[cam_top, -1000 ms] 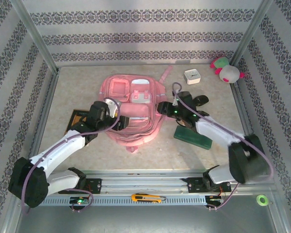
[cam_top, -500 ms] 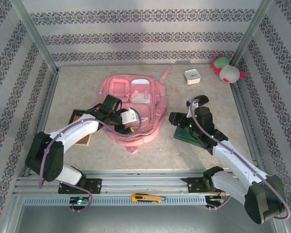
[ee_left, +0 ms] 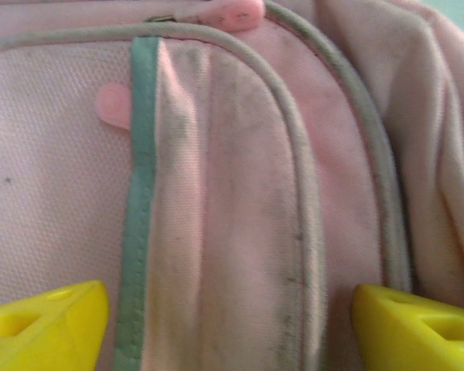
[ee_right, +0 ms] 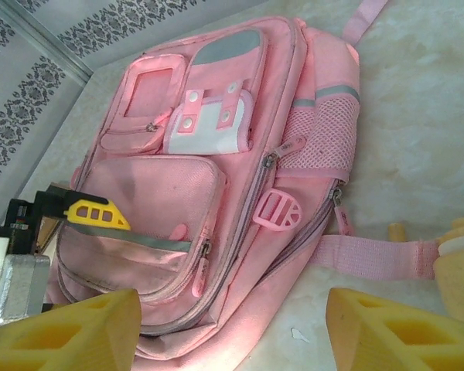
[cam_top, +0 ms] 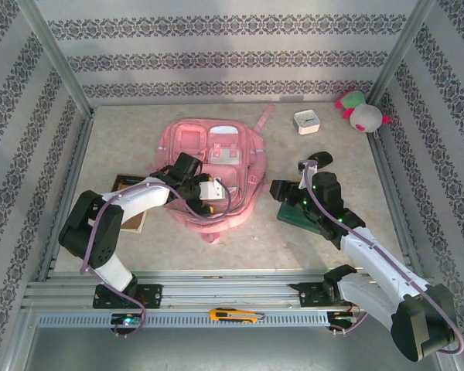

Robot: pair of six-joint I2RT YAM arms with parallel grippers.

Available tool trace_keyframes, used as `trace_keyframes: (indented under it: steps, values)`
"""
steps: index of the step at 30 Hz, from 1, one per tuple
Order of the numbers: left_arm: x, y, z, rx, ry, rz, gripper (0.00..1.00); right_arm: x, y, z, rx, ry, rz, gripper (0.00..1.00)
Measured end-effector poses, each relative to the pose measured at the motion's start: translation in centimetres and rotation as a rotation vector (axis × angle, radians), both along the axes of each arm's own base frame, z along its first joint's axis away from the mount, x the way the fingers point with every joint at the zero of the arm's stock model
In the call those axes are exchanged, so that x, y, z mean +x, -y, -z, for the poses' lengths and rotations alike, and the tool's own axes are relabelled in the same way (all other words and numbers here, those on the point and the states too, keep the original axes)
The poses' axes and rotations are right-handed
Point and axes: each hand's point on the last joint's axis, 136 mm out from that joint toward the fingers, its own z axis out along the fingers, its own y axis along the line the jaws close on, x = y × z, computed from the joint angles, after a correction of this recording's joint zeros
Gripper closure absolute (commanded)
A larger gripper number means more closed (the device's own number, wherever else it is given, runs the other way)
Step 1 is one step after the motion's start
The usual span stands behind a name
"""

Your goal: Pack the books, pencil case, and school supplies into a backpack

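Backpack (cam_top: 187, 139) is lying face-up in the middle of the desk (cam_top: 131, 135). Its long axis is running far-to-near, straps trailing toward the far side and the top edge facing the arm bases.

Left gripper (cam_top: 209, 190) is sitting right on top of it, over the nearer front pocket. In the wrist view the jaws are standing wide apart, straddling the pocket's grey piping, and they are pinching nothing. You're looking at pink fabric between the two yellow fingertips (ee_left: 46, 325).

Right gripper (cam_top: 281, 189) is hovering just beside the backpack's right edge, so the bag is lying to its left. Its jaws are open and empty too. It's parked over the green book (cam_top: 295, 216), which is lying on the desk near the bag.

The left arm is the nearer one for any fabric or zip work. From the right wrist view the zips are looking closed to me, so I'd say you're needing an opening before the book goes in. Pull along the long axis, not across it, or the soft bag is likely sliding with you.
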Motion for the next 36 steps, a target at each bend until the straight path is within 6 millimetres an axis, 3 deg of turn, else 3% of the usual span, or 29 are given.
trace_keyframes:
  steps: [1,2,3,7,10,14,17,19,30,36]
  values:
    - [0.3,0.0,0.2,0.005,0.009,-0.005,0.29,0.0,0.0,-0.1,0.001,0.005,0.000,0.35]
    - [0.5,0.0,0.5,0.009,0.012,-0.006,0.51,0.0,0.0,-0.1,0.002,0.007,0.000,0.35]
    - [0.6,0.1,0.7,0.009,0.009,-0.007,0.66,0.0,0.0,-0.1,0.002,0.007,0.001,0.35]
    - [0.9,0.6,0.2,-0.010,0.030,-0.016,0.98,0.0,0.3,0.1,-0.003,0.002,0.007,0.35]
    - [0.8,0.9,-1.8,-0.057,0.045,-0.043,1.00,0.2,1.2,0.4,-0.013,-0.007,0.023,0.34]
    - [-0.1,1.0,-6.9,-0.178,0.093,-0.068,1.00,0.7,2.2,0.8,-0.025,-0.023,0.033,0.34]
    - [-0.8,0.7,-10.4,-0.270,0.114,-0.077,1.00,1.6,2.2,1.4,-0.024,-0.060,0.013,0.33]
    - [-1.0,-0.2,-11.7,-0.308,0.107,-0.092,1.00,2.2,1.8,2.2,-0.018,-0.095,-0.011,0.32]
    - [-2.1,-4.2,-12.6,-0.402,-0.040,-0.154,1.00,4.4,-1.2,5.6,0.085,-0.177,-0.187,0.30]
    - [-1.3,-5.4,-15.2,-0.482,-0.050,-0.171,1.00,4.9,-2.6,6.5,0.147,-0.164,-0.260,0.31]
